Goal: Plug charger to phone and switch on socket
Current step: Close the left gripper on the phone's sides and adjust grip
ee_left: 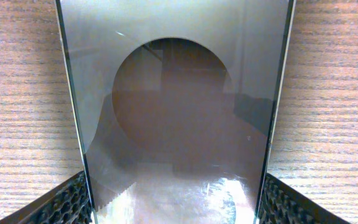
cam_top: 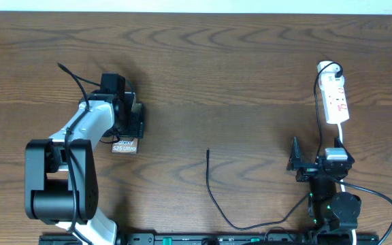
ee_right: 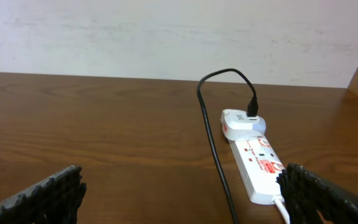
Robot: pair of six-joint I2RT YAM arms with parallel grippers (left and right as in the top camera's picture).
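The phone [cam_top: 124, 145] lies on the wooden table at the left, its "Galaxy" lettering showing. My left gripper [cam_top: 129, 121] is over it, closing on its two long edges. In the left wrist view the glossy phone [ee_left: 179, 93] fills the frame between the fingers [ee_left: 176, 202]. The charger cable's plug tip [cam_top: 207, 152] lies free at mid table. The cable [cam_top: 218, 204] loops along the front edge to the right. The white socket [cam_top: 336, 101] lies at the right. My right gripper [cam_top: 317, 156] is open just in front of it, fingers wide apart [ee_right: 182, 190]; the socket [ee_right: 260, 165] is ahead to the right.
A white adapter [ee_right: 241, 122] sits plugged in at the socket's far end, with the black cable [ee_right: 215, 149] arching out of it. The white cord [cam_top: 342, 139] leaves the socket's near end toward the right arm. A pale wall borders the table's far edge.
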